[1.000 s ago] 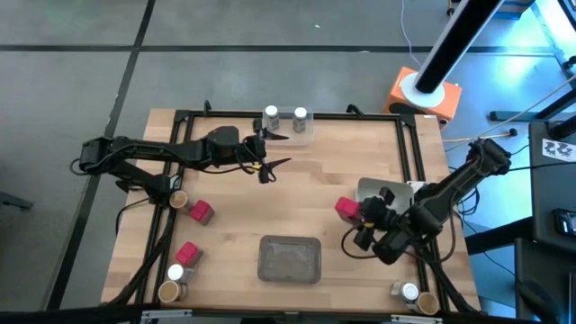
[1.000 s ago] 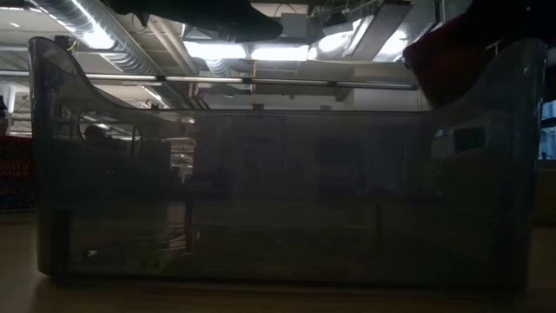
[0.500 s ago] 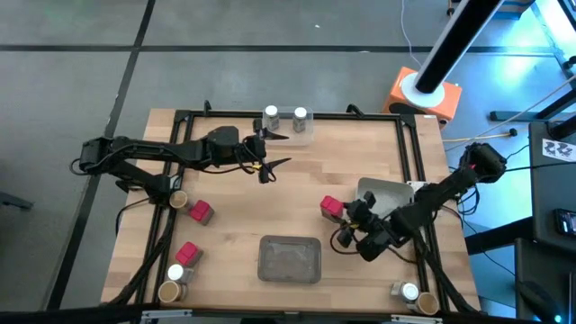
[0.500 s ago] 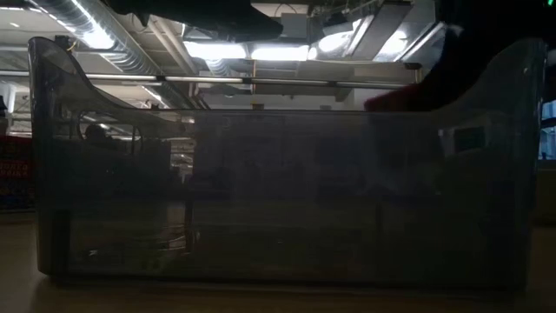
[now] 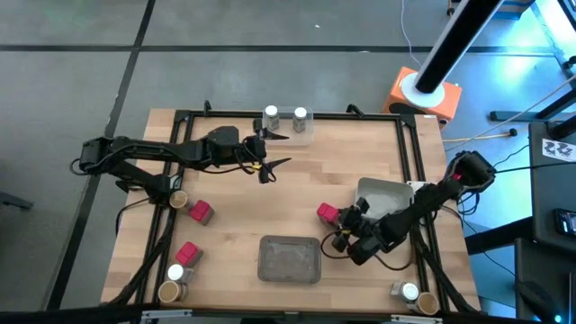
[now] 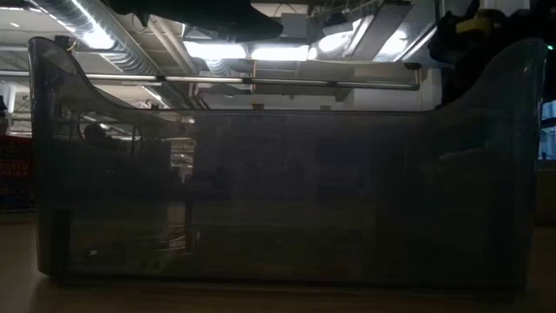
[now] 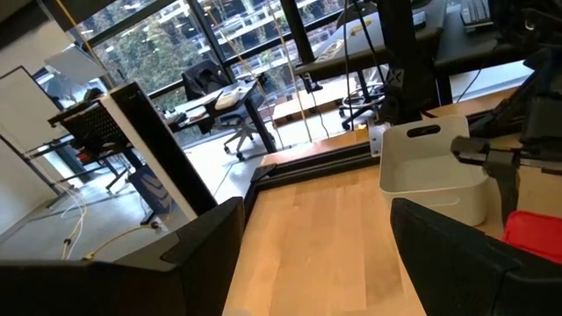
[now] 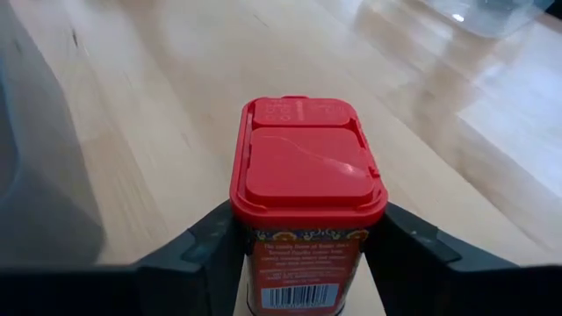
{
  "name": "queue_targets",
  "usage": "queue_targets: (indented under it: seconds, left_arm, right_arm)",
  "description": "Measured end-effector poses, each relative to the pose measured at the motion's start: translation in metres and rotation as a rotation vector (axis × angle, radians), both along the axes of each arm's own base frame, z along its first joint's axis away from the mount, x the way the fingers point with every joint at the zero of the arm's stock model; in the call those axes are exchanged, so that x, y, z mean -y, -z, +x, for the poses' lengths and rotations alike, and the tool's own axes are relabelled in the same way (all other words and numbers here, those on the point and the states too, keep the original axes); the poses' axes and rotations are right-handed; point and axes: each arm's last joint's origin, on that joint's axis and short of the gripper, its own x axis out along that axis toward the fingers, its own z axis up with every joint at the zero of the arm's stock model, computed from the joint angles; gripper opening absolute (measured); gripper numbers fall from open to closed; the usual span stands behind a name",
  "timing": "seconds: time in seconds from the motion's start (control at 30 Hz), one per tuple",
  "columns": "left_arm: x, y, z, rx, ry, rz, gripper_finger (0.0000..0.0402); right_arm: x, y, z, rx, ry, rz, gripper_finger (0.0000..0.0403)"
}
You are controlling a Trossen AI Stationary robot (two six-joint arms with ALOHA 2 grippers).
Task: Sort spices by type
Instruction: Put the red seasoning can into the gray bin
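My right gripper (image 8: 307,259) is shut on a red boxy spice pack (image 5: 328,213) at the table's right middle, just left of a white bin (image 5: 387,191). My left gripper (image 5: 281,149) hovers open above the far middle of the table with nothing between its fingers. Two white-capped jars (image 5: 270,115) (image 5: 300,115) stand at the far edge. Along the left side stand a tan-topped jar (image 5: 178,199), two red packs (image 5: 201,212) (image 5: 186,253), a white-capped jar (image 5: 176,273) and another tan-topped jar (image 5: 168,291). A white-capped jar (image 5: 409,292) and a tan-topped jar (image 5: 427,302) stand at the near right corner. My right gripper pinches the red pack between its two fingers, on two opposite sides just below the red lid (image 8: 255,239). The fingers come slanting down from the table's right side. The pack stands upright, lid up; whether its base touches the table I cannot tell.
A clear plastic tray (image 5: 290,259) lies at the near middle and fills the low view (image 6: 278,191). The white bin also shows in the left wrist view (image 7: 430,167). A black frame (image 5: 409,153) runs along the table's edges. Bare wood lies between the tray and the left-hand spices.
My right gripper has come down and gone a little toward the table's left edge with the red pack, which stays upright. The pack has sunk below the tray's rim in the low view.
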Motion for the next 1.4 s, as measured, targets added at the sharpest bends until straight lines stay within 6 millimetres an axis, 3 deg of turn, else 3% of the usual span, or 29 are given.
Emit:
queue_targets:
  seconds: [0.4,0.77,1.07,1.4]
  left_arm:
    - [0.000,0.000,0.000,0.000,0.000,0.000,0.0276]
    - [0.000,0.000,0.000,0.001,0.000,-0.002,0.0276]
    - [0.000,0.000,0.000,0.002,0.000,-0.004,0.0276]
    - [0.000,0.000,0.000,0.001,0.001,0.000,0.0276]
  right_arm:
    - [-0.001,0.000,-0.002,-0.063,-0.059,0.049,0.0252]
    - [0.006,-0.053,0.004,-0.126,-0.108,0.073,0.0254]
    - [0.038,-0.052,0.029,-0.182,-0.127,0.254,0.0255]
    - [0.043,-0.052,0.033,-0.193,-0.168,0.250,0.0267]
